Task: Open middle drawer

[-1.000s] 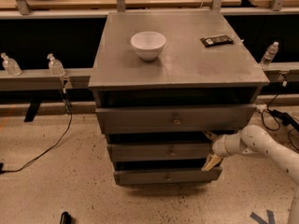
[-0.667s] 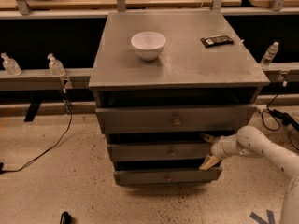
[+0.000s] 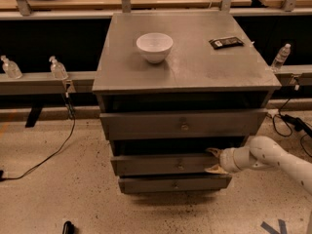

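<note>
Claw (image 3: pixel 214 161) at middle drawer (image 3: pixel 161 165) right end; arm (image 3: pixel 287 162) cut off.

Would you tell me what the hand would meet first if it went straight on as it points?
Probably the middle drawer: the hand sits at its picture-right end, pointing left into it. Depth is unclear, so it may already be touching.

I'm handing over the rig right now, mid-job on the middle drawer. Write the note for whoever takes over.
Gripper: at the right end of the middle drawer front, arm reaching in from the right, away from the centre knob.
Done: gripper brought to the drawer.
Left: pull it out; it does not look clearly open.
A white bowl and a dark flat object sit on the cabinet top.
</note>
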